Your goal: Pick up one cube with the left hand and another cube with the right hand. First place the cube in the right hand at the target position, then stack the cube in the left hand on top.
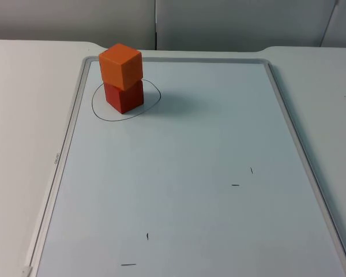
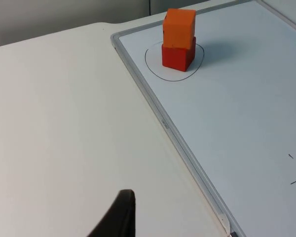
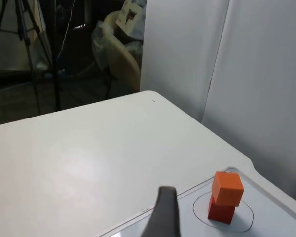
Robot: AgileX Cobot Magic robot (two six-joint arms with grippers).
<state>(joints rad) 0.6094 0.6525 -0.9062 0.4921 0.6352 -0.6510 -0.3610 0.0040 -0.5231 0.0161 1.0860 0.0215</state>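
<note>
We see one black fingertip of the left gripper (image 2: 119, 217) over the bare white table (image 2: 64, 123), and one of the right gripper (image 3: 163, 212) likewise; we cannot tell whether either is wide or narrow. Beyond them, on the whiteboard (image 1: 190, 173), the orange cube (image 1: 121, 66) sits atop the red cube (image 1: 124, 96) inside the drawn circle (image 1: 96, 107), slightly twisted. The stack looks done; we judge both arms should stay well clear.

A white table top (image 1: 23, 115) met a grey partition wall (image 1: 69, 20). Beyond its far edge lay a dim room with a tripod (image 3: 27, 44) and perhaps a pale chair (image 3: 121, 61).
</note>
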